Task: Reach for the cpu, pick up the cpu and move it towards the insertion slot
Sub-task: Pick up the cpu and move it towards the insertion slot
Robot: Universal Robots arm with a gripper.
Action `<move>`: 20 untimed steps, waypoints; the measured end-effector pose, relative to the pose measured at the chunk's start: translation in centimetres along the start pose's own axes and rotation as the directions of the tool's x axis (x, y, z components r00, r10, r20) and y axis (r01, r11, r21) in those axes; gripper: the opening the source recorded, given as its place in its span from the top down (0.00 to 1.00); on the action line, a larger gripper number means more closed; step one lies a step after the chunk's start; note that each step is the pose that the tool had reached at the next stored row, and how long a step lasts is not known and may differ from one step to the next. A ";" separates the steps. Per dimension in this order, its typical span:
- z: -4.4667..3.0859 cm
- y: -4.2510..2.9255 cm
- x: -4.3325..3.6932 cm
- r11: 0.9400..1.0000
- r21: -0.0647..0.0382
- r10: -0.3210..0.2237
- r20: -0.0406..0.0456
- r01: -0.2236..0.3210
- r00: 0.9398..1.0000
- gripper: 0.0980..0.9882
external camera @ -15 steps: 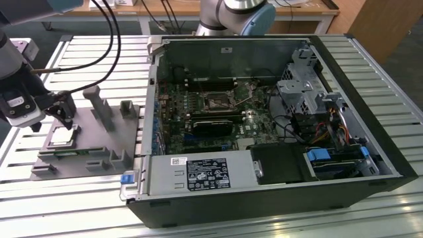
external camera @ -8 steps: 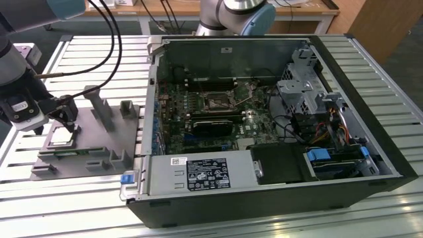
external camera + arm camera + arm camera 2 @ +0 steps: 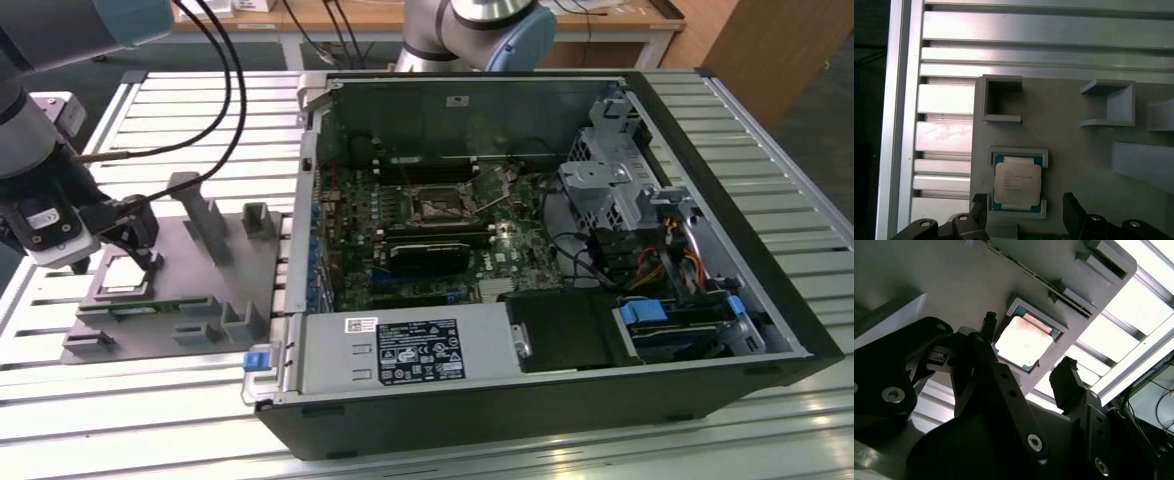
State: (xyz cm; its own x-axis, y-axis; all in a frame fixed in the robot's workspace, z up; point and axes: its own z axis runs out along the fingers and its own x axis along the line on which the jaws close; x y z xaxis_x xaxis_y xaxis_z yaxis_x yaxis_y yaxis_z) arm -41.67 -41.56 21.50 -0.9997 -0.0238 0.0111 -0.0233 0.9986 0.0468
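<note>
From where I stand, the arm's gripper [image 3: 131, 252] hangs low over the grey fixture plate [image 3: 200, 285] that lies on the slatted metal table [image 3: 174, 110], at the exterior view's left of the open computer case [image 3: 754, 250]. The cpu [image 3: 120, 278] sits flat in its shallow square nest on that plate, silvery top up, directly beneath the gripper. In the second wrist view the gripper [image 3: 1029, 347] is spread wide, with one dark finger [image 3: 988, 322] standing off one edge of the cpu [image 3: 1021, 342] and the other off the opposite side, neither of them pressing on the chip. The first wrist view tells the same: the gripper [image 3: 1025, 205] is released, its two black fingertips [image 3: 1072, 206] flanking the nest, and the cpu [image 3: 1017, 183] lies between them with its pale rim and a band of green board showing around the metal lid. Nothing is grasped, and the chip has not left its seat. Elsewhere on the plate stand several grey plastic blocks [image 3: 1114, 102], open-sided brackets and upright ribs, well apart from the chip. The insertion slot [image 3: 438, 205], a small dark square with a metal frame, sits on the green motherboard [image 3: 501, 250] inside the case, well away from the gripper, toward the exterior view's right. A black card [image 3: 427, 255] lies just below the slot on the board.
</note>
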 end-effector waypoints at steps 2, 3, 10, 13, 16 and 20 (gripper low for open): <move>0.24 0.05 0.06 1.000 0.001 0.000 0.000 0.000 1.000 0.32; 0.31 0.10 0.08 1.000 0.001 0.000 0.000 0.000 1.000 0.32; 0.78 0.34 0.25 1.000 0.001 0.000 0.000 0.000 1.000 0.32; 1.33 0.37 0.47 1.000 -0.001 0.000 0.000 0.000 1.000 0.32; 1.82 0.45 0.53 1.000 -0.004 0.000 0.000 0.000 1.000 0.32; 2.23 0.58 0.56 1.000 -0.011 0.000 0.000 0.000 1.000 0.32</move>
State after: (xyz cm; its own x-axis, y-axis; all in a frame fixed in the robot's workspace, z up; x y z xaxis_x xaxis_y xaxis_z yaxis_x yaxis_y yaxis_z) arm -42.27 -40.88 19.31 -0.9996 -0.0241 0.0110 -0.0234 0.9980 0.0579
